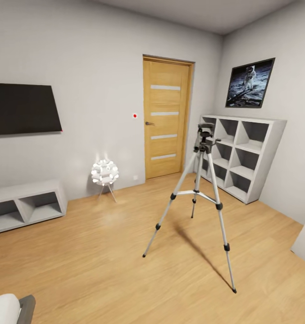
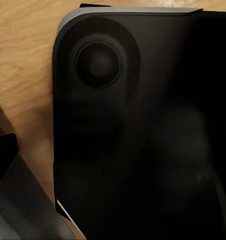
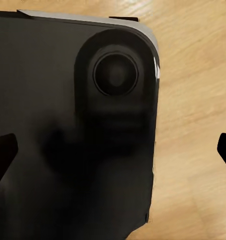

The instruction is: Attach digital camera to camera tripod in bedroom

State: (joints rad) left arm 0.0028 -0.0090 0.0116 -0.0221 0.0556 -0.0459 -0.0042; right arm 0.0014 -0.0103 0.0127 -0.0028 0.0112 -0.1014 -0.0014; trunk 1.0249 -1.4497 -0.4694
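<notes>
The camera tripod (image 1: 206, 136) stands on the light wooden floor (image 1: 102, 252) right of the room's middle, its three silver legs spread and its black head bare on top. The digital camera is out of view. In the right wrist view my right gripper (image 3: 115, 150) is open, its dark fingertips (image 3: 2, 155) far apart over my own black base (image 3: 67, 125), nothing between them. In the left wrist view one dark finger (image 2: 2, 160) of my left gripper (image 2: 113, 160) sits at the picture's edge; the other is lost against the black base (image 2: 143, 125).
A wooden door (image 1: 166, 117) is shut in the back wall. Grey cube shelves (image 1: 242, 157) line the right wall behind the tripod. A white globe-cluster lamp (image 1: 105, 172), a low grey shelf (image 1: 26, 204) and a wall television (image 1: 21, 108) are at the left. A bed corner (image 1: 8, 308) shows nearby.
</notes>
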